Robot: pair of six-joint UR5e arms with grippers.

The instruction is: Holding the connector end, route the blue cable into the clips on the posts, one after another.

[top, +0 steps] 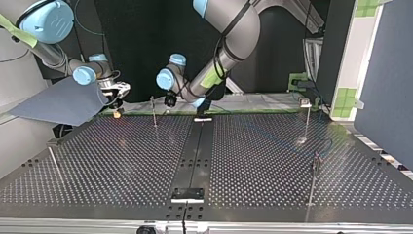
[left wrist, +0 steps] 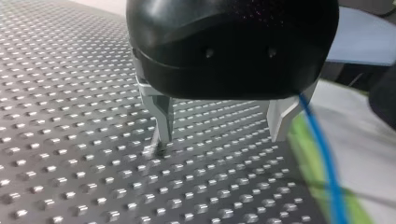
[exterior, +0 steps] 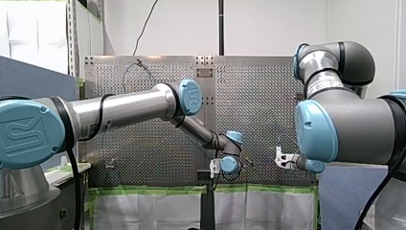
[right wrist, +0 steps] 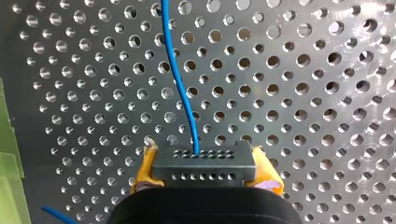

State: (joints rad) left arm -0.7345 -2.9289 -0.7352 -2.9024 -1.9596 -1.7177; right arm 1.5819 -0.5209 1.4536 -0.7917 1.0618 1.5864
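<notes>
My right gripper (right wrist: 204, 167) is clamped on the black connector (right wrist: 204, 158), its yellow pads (right wrist: 145, 169) pressed against the connector's two sides. The blue cable (right wrist: 180, 88) leaves the connector's front face and runs off toward twelve o'clock from the gripper, bending a little as it crosses the perforated counter (right wrist: 303, 93). A second short piece of the cable shows at about eight o'clock from the gripper.

My left gripper (left wrist: 223, 131) is black, with its metal fingers (left wrist: 164, 119) spread apart and nothing between them. It hangs just above the counter. The cable passes close outside one finger, at about four o'clock from the gripper.

In the top view thin posts stand upright on the counter. There is a post (top: 314, 178) at four o'clock from the counter's middle, a post (top: 53, 158) at nine, a post (top: 154, 111) at eleven and a post (top: 308, 117) at two. My left gripper is just beside the eleven o'clock post, and my right gripper is farther out toward ten o'clock, at the counter's far edge.
</notes>
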